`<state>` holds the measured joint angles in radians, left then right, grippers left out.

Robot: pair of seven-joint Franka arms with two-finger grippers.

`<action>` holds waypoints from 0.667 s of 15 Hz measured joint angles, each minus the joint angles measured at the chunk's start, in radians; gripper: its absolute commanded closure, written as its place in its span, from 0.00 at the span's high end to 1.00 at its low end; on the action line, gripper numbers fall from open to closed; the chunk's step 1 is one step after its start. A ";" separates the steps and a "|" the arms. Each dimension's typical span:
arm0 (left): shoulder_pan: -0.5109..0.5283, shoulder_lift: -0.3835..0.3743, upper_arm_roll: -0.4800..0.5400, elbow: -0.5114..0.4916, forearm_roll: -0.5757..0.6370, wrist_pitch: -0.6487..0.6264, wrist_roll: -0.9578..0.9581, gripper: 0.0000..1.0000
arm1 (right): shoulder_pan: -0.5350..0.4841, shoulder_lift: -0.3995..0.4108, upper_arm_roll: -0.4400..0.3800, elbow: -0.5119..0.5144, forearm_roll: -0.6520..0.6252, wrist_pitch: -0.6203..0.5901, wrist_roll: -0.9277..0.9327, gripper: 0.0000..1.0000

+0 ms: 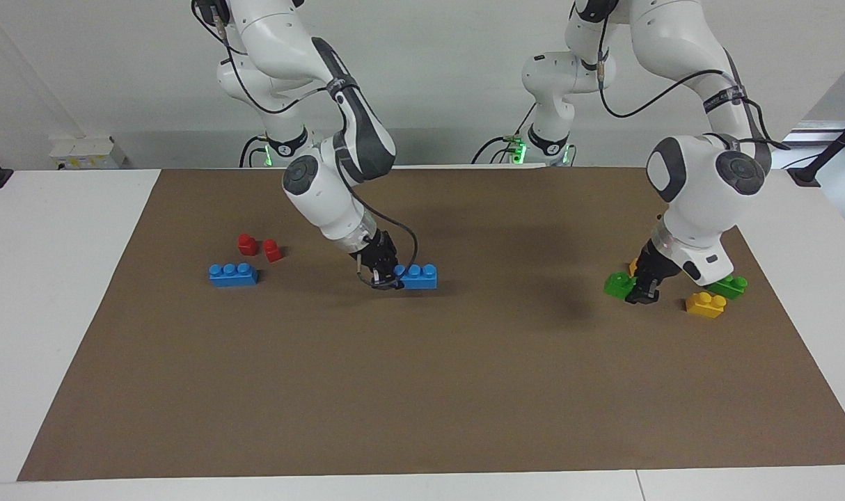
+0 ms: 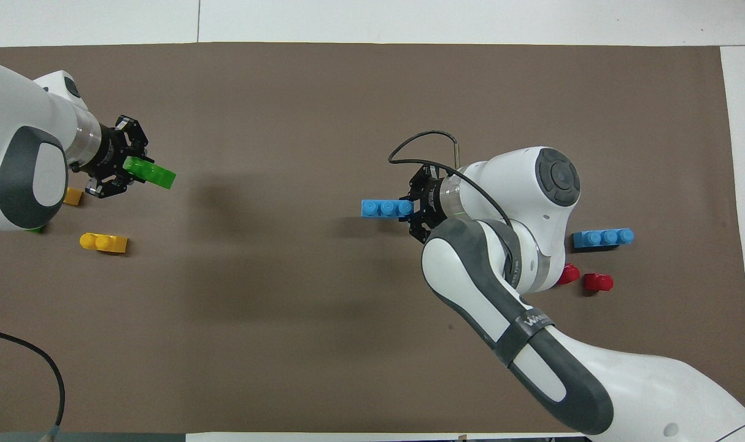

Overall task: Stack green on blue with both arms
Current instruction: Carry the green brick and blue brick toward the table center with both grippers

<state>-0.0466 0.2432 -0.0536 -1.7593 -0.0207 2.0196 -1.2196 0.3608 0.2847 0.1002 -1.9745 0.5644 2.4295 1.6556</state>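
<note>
Near the middle of the brown mat (image 1: 422,390), your right gripper (image 1: 384,275) is clamped on one end of a blue brick (image 1: 419,276). Toward the left arm's edge, your left gripper (image 1: 644,291) pinches a green brick (image 1: 619,284), with a yellow brick (image 1: 706,304) just beside it.

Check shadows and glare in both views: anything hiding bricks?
Facing view: even, diffuse light, no glare on the mat; one soft shadow between the blue brick in the right hand and the green brick in the left hand. Overhead view: soft shadows beside both held bricks; the left arm hides most of the second green brick, the right arm part of a red brick.
</note>
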 measured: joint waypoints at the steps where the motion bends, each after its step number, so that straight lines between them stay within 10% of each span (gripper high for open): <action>1: -0.032 -0.012 -0.001 0.000 0.000 -0.011 -0.064 0.00 | 0.019 0.000 0.000 -0.013 0.020 0.024 0.000 0.00; 10: -0.305 -0.035 -0.006 -0.007 0.001 -0.023 -0.508 0.00 | 0.118 0.006 0.000 -0.098 0.133 0.144 0.001 0.00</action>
<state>-0.3515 0.2082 -0.0592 -1.7661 -0.0199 1.9967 -1.7278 0.4790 0.2904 0.0997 -2.0721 0.6976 2.5735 1.6564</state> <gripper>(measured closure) 0.656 0.656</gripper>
